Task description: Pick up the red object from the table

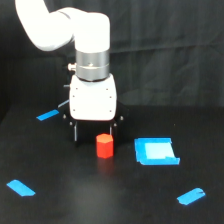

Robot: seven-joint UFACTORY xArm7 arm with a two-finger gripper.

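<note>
The red object (105,146) is a short faceted red-orange block standing upright on the black table (60,200), near the middle of the exterior view. My gripper (93,134) hangs from the white arm just above and slightly to the exterior view's left of it. Its two dark fingers (76,133) are spread wide apart, so it is open and holds nothing. The block sits low by the finger on the exterior view's right. Whether it lies between the fingers or in front of them cannot be told.
A flat blue square piece (156,151) lies just to the exterior view's right of the block. Short blue tape strips are stuck at the back left (48,115), front left (21,188) and front right (191,196). A black curtain (165,50) closes off the back.
</note>
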